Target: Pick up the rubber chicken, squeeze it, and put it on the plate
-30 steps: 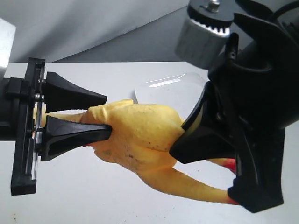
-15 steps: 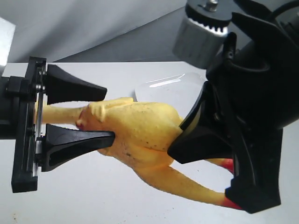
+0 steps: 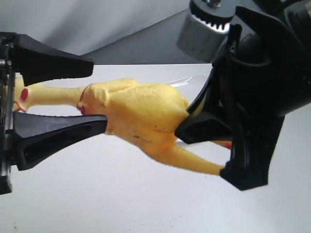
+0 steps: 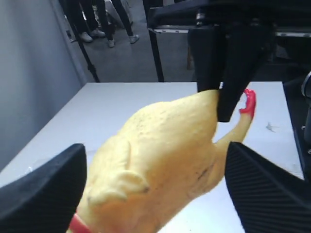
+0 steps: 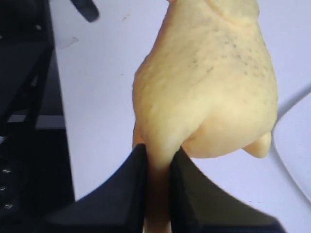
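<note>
The yellow rubber chicken [image 3: 141, 114] hangs in the air above the white table, its head and red wattle [image 3: 24, 94] far to the left. My right gripper [image 3: 204, 141] is shut on one of its legs, right at the rump [image 5: 158, 165]. My left gripper [image 3: 98, 96] stands open, one finger above and one below the neck and shoulder, and both fingers are apart from the body [image 4: 165, 150]. A red foot [image 4: 249, 103] pokes out beside the right gripper's finger. The plate is mostly hidden behind the chicken; only a glint of rim [image 3: 182, 80] and one curved edge [image 5: 296, 145] show.
The white table [image 3: 121, 194] runs under both arms. Dark floor, stand legs and people's feet [image 4: 102, 29] lie beyond its far edge. The left arm's black body [image 5: 24, 121] fills one side of the right wrist view.
My left gripper has let go of the chicken's body, opened wide and drawn back to the left. The squeezed body has filled out again, and the right gripper has carried it slightly sideways.
</note>
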Tool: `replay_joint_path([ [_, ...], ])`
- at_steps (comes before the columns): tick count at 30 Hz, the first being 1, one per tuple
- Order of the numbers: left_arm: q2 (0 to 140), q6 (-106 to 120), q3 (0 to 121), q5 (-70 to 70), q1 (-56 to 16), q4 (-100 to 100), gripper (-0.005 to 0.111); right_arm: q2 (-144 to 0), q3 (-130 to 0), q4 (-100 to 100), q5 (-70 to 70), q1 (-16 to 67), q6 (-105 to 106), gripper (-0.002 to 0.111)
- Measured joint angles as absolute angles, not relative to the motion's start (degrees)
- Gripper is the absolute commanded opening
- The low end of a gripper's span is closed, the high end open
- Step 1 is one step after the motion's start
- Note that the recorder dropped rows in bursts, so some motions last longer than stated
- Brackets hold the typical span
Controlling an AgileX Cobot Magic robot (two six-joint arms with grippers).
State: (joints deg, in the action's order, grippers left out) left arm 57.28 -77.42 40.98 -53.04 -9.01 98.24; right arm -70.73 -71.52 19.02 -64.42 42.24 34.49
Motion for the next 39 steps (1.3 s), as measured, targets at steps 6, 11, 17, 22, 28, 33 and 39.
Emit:
replay_joint_path([
  [6,49.4,-81.0,41.2,-50.9,-9.0,97.1,0.030,-73.8,-71.5,10.7,-56.1,40.7,29.7,0.000],
  [11,40.7,-83.8,41.2,-50.1,-9.0,98.9,0.000,-79.7,-71.5,9.5,-47.8,36.4,28.9,0.000],
  [17,33.0,-86.1,39.9,-50.1,-9.0,99.8,0.000,-88.8,-71.5,10.4,-36.8,28.2,28.9,0.000],
  [22,29.7,-86.4,35.6,-46.7,-9.0,100.0,0.000,-96.9,-71.5,12.4,-29.4,23.0,28.7,0.000],
  [28,28.2,-86.3,33.6,-42.5,-9.0,100.5,0.000,-106.3,-71.5,13.4,-22.8,22.1,29.3,0.000],
  [33,28.2,-86.3,33.6,-42.4,-9.0,100.5,0.000,-112.1,-71.5,13.6,-22.1,22.1,28.4,0.000],
  [39,28.2,-86.4,33.6,-42.4,-9.0,100.4,0.000,-113.3,-71.5,13.5,-21.7,22.1,26.5,0.008],
])
